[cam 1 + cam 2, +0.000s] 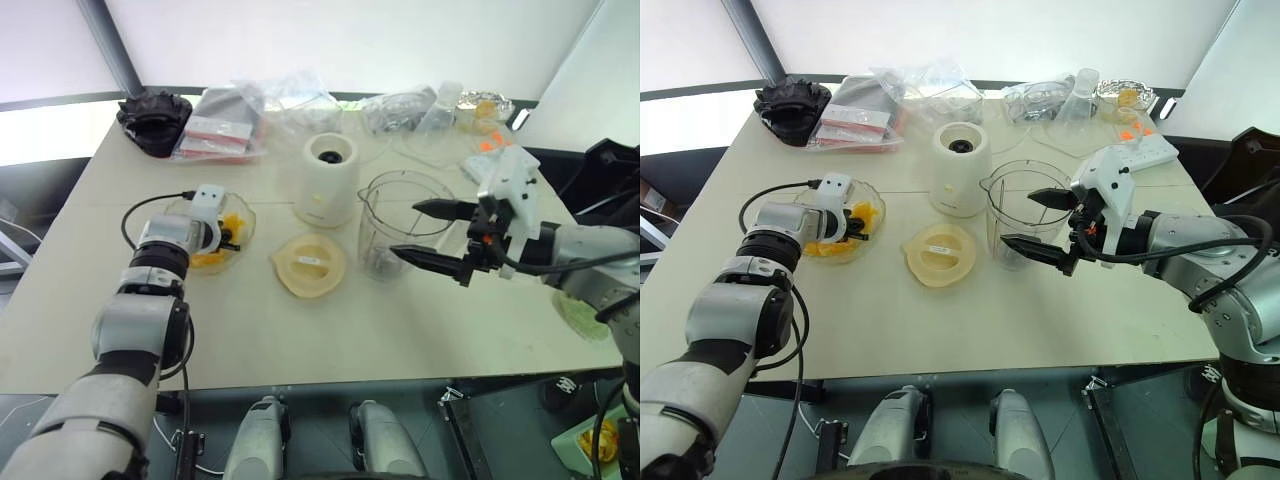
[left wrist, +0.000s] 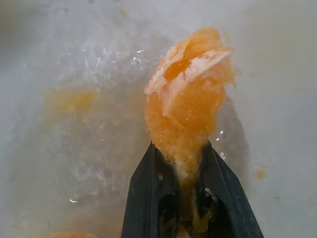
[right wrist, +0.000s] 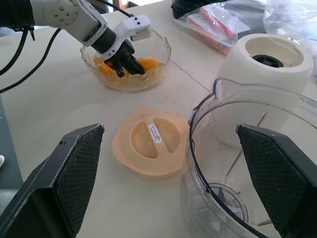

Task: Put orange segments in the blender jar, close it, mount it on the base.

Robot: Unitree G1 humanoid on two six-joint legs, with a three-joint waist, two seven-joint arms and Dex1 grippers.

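I have the left pincer (image 3: 126, 62) down inside the glass bowl (image 3: 161, 49), its black fingers (image 2: 143, 198) pinched on one of the orange segments (image 2: 188, 104), with the rest of the fruit lying in the bowl beneath it. The blender jar (image 1: 400, 225) stands open on the desk (image 1: 330, 340), right of the bowl; its cream lid (image 1: 310, 264) lies flat between them, and the base (image 1: 327, 180) sits just behind the jar. My right pincer (image 1: 432, 235) hangs spread wide beside the jar, empty.
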